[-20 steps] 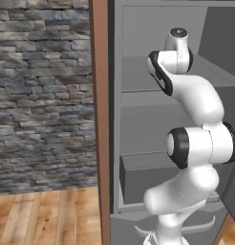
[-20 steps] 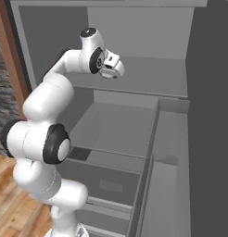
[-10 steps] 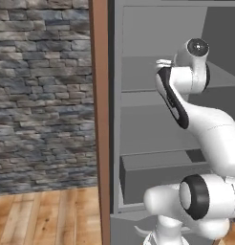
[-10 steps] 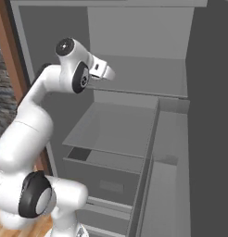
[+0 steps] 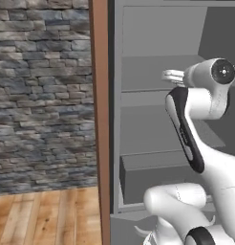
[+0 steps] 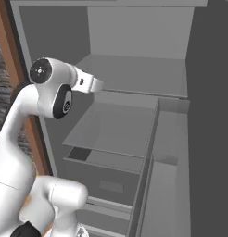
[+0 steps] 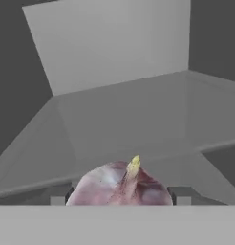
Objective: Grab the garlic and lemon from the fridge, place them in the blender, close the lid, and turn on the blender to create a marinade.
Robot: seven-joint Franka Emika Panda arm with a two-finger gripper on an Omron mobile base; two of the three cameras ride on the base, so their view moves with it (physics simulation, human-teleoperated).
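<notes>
- Left base view: fridge [image 5: 153, 110], grey, open, brown wooden frame at its left edge. The arm has swung its upper link rightward over the last second, and the hand now points left at the level of the upper shelf [image 5: 153, 72]. Only the pale end of the hand shows here; the finger gap cannot be read. Grey drawer [image 5: 153, 174] sits below, shut.
- Right base view: the arm has folded toward the fridge's left edge, and the gripper [image 6: 98, 84] has drawn back from deeper over the shelf to its front lip. Judgement: the hand is backing out of the fridge, so the first pickup looks done and the carry to the blender comes next.
- Hand view: gripper [image 7: 122, 196], dark tips set well apart at either side of the garlic [image 7: 120, 187], pinkish-white bulb with a yellowish pointed tip. The bulb fills the gap between the tips; claw clamped on it, jaws wide. Bare shelf and the fridge's back wall lie beyond.
</notes>
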